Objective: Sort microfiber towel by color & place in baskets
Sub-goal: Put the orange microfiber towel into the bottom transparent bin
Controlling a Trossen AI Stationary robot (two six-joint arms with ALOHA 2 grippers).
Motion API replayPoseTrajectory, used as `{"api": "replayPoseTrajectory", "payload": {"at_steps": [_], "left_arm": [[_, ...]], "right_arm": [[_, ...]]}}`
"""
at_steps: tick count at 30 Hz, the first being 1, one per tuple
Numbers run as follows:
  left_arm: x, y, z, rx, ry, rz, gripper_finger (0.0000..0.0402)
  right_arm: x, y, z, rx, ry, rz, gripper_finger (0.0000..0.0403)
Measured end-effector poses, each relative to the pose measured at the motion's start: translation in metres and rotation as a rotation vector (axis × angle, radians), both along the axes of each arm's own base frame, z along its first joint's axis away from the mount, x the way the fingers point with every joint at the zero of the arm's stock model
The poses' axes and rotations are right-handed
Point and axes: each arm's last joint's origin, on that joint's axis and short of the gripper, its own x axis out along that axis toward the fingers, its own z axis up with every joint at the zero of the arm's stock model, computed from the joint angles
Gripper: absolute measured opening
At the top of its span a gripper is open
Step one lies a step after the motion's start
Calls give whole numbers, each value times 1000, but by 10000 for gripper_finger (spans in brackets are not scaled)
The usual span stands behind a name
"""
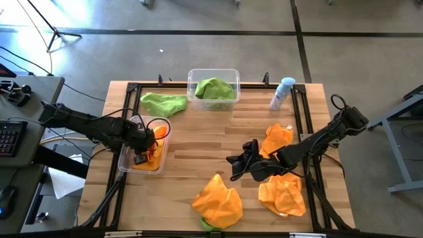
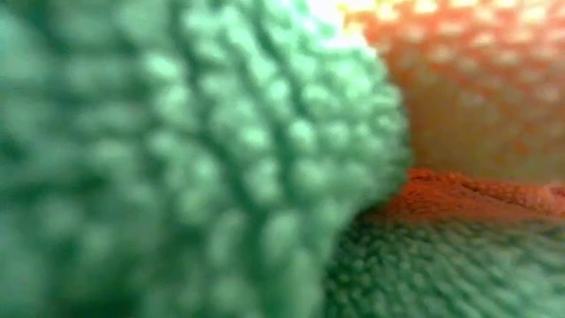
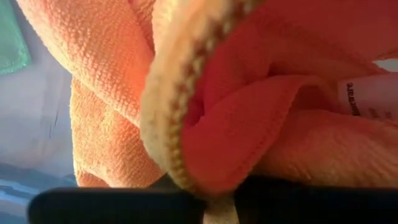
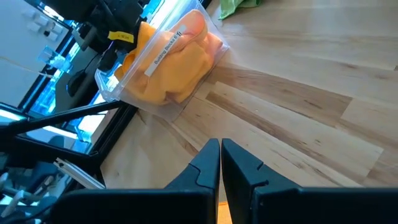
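Note:
An orange towel (image 3: 261, 112) fills the left wrist view, bunched in front of my left gripper (image 3: 219, 200), which is shut on it. That gripper (image 1: 144, 141) is inside the left clear bin (image 1: 125, 162), which holds orange cloth (image 4: 168, 62). My right gripper (image 1: 232, 166) (image 4: 221, 152) is shut and empty over bare wood at the table's middle. The far bin (image 1: 231, 74) holds a green towel (image 1: 213, 88). Another green towel (image 1: 163, 103) lies loose beside it. Three orange towels (image 1: 277, 137) (image 1: 283, 195) (image 1: 218, 200) lie on the table's right and near parts. My left gripper pinches the orange towel's stitched hem (image 3: 219, 210) between its two fingers. It comes in from above, slanting from the table's left, inside the left bin. The cloth is slack and bunched in folds in front of the fingers, on the other orange cloth in the bin.
A blue-capped spray bottle (image 1: 283, 92) stands at the far right. A green cloth edge (image 1: 207, 225) shows under the near orange towel. Green towel (image 2: 177, 159) and orange towel (image 2: 477, 88) block the low view. A black frame rail (image 1: 301, 125) runs around the tabletop.

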Motion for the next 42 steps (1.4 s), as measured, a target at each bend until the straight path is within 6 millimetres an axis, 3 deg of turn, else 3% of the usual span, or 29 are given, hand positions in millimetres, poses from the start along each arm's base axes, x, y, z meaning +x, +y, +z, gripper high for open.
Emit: {"api": "replayPoseTrajectory", "payload": {"at_steps": [10,15,27,34,37,42], "left_arm": [[2,0,0,1,-12,-4,150],[1,0,2,2,-2,-32,180],[-5,3,81,13,-91,199,180],[1,1,108,-56,-227,357,179],[12,-5,113,-58,-353,309,179],[33,-21,123,-46,-571,172,179]], "right_arm": [[0,0,0,-46,15,26,12],[0,0,0,-117,38,64,12],[-4,-4,-6,-204,135,90,12],[-5,-6,-11,-251,220,208,12],[-4,-5,-11,-295,251,315,12],[-4,-5,-11,-311,257,341,12]]}}
